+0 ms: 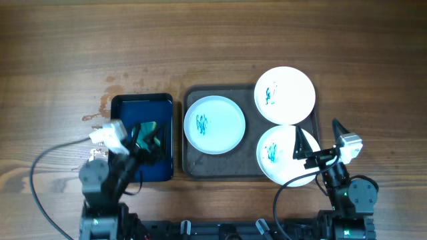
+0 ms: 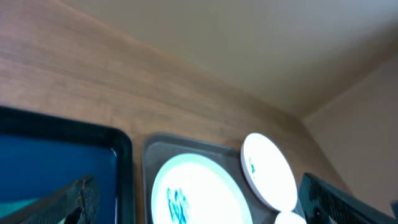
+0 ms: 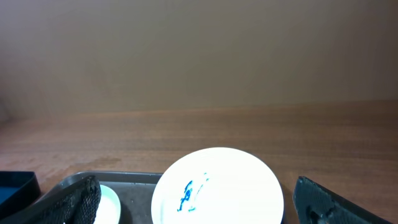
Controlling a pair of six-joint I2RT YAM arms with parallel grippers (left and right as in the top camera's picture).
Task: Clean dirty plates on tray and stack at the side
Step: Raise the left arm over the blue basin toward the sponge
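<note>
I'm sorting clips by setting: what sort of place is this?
Probably a robot lab bench, not a kitchen: a left arm and right arm at a wooden table, a tray of scribble-marked plates, and a plain wall behind.

Overhead: light even and diffuse, from above. Table (image 1: pixel 220 40) grain sharp, shadows short and soft. Far white plate (image 1: pixel 285 95) close to clipping, rim detail washed out. Tray (image 1: pixel 220 168) dark, little surface detail. Blue basin (image 1: pixel 123 107) glossy with a dim reflection.

Left wrist: whole frame soft and tilted; pale-blue plate (image 2: pixel 199 193) glows with a faint halo.

Right wrist: dimmer, background flat grey-mauve. Fingers (image 3: pixel 74 202) of the right pincer (image 3: pixel 196 180) black and out of focus at the bottom corners.
</note>
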